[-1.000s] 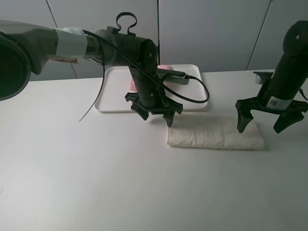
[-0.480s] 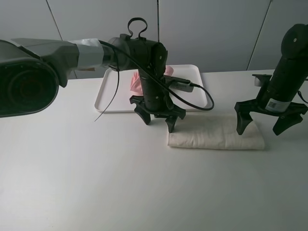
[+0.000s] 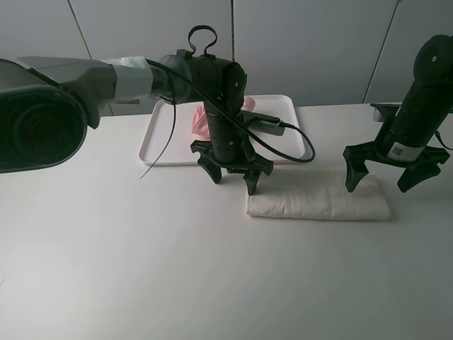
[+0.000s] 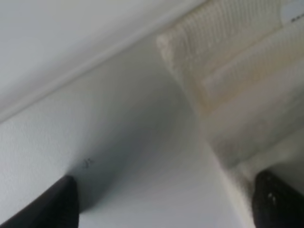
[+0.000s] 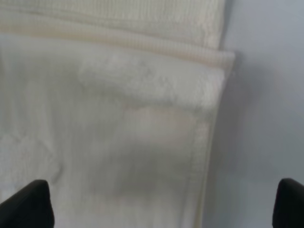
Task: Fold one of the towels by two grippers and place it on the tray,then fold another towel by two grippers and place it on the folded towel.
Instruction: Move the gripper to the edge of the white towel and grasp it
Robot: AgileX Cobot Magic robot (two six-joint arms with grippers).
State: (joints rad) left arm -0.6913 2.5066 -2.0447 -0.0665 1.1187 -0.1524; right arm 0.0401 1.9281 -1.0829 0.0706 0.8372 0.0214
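Observation:
A cream towel (image 3: 318,199) lies folded in a long strip on the table in front of the white tray (image 3: 164,145). A pink towel (image 3: 202,122) lies on the tray, mostly hidden behind the left arm. My left gripper (image 3: 233,177) is open, fingers pointing down, just above the strip's left end; the left wrist view shows that towel end (image 4: 237,85) beside the fingertips (image 4: 52,204). My right gripper (image 3: 384,178) is open over the strip's right end; the right wrist view shows the towel's corner (image 5: 142,118) between the fingertips (image 5: 28,204).
A black cable (image 3: 283,145) loops from the left arm across the tray's front edge. The table (image 3: 141,269) stretches wide in front of the towel. A grey panel wall stands behind the tray.
The left gripper dipped slightly at the towel's left end a second ago and has since held still. The right gripper has barely moved over the right end.

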